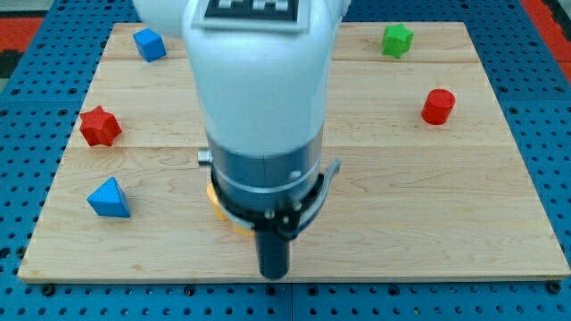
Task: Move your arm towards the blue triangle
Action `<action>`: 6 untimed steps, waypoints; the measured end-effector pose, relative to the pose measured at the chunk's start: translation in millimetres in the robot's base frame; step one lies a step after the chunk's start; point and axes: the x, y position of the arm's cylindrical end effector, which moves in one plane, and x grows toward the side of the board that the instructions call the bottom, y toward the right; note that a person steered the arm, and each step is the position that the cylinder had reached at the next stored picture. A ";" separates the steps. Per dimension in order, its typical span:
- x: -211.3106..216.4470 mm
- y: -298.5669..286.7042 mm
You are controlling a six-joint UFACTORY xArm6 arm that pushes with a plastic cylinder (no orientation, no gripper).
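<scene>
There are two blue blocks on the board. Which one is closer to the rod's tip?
The blue triangle at the view's lower left, farther up the view than my tip. The other blue block sits far up at the top.

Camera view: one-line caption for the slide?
My tip rests near the wooden board's bottom edge, well to the view's right of the blue triangle; a yellow block peeks out behind the arm.

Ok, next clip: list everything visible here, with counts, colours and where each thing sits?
blue triangle: 1, blue, lower left of the board
blue block: 1, blue, shape unclear, top left
red star block: 1, red, left edge, mid-height
green block: 1, green, top right
red cylinder: 1, red, right side
yellow block: 1, yellow, mostly hidden behind the arm
wooden board: 1, light wood, on blue pegboard
arm: 1, white and grey, centre
my tip: 1, dark, bottom centre, to the right of the blue triangle, apart
</scene>
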 end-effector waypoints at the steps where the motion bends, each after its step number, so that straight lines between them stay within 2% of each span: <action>1: 1.2 -25.2; 2: 1.1 -57.8; 6: 1.9 -98.7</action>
